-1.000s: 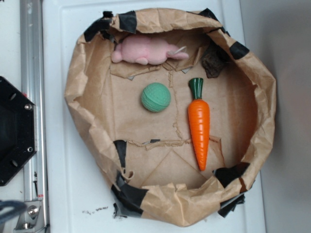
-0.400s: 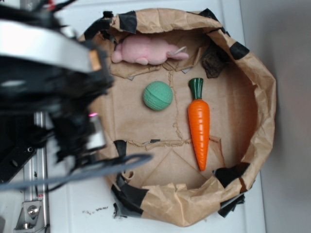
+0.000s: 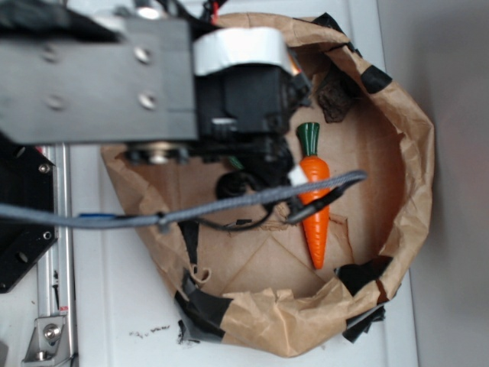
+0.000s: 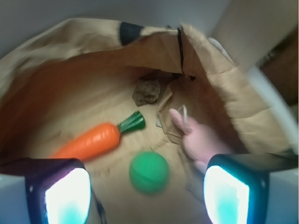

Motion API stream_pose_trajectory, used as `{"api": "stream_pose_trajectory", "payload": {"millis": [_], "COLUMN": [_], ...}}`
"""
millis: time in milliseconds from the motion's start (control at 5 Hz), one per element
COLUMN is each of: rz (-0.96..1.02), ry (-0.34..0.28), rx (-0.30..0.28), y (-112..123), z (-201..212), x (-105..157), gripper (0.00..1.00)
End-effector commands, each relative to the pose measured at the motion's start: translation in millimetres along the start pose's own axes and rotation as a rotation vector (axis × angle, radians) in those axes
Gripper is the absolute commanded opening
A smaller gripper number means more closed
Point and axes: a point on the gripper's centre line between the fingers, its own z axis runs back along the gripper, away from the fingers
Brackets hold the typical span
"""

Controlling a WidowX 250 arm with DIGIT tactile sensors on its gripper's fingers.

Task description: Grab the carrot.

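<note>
The carrot (image 3: pixel 316 229) is glossy orange with a dark green stem cap and lies on the floor of the paper bag, right of centre, tip toward the front. A grey cable crosses over it in the exterior view. In the wrist view the carrot (image 4: pixel 91 141) lies ahead and to the left of my gripper (image 4: pixel 147 196). The gripper is open, with lit fingertips (image 4: pixel 65 196) wide apart and nothing held. It hangs above the bag floor, apart from the carrot. In the exterior view my arm (image 3: pixel 153 76) hides the gripper.
A mint-green ball (image 4: pixel 149 172) lies straight ahead between the finger lines. A pink plush toy (image 4: pixel 201 140) lies right of it, and a brown lump (image 4: pixel 146 92) at the back. The crumpled bag wall (image 3: pixel 412 153) rings everything.
The arm has swung in from the left over the bag and now covers the ball and plush in the exterior view. The carrot has not moved.
</note>
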Motion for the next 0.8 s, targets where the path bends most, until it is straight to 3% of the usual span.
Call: {"api": "stream_pose_trajectory", "payload": {"millis": [0,400,600], "rz": [0.307,0.318,0.297], "ry": [0.029,0.056,0.1], "rx": [0.004,0.022,0.038], "y": [-22,-47,-52], "z": [-37,-66,-87], "x": [14,10,-3], "gripper": [1.0,1.0,1.0]}}
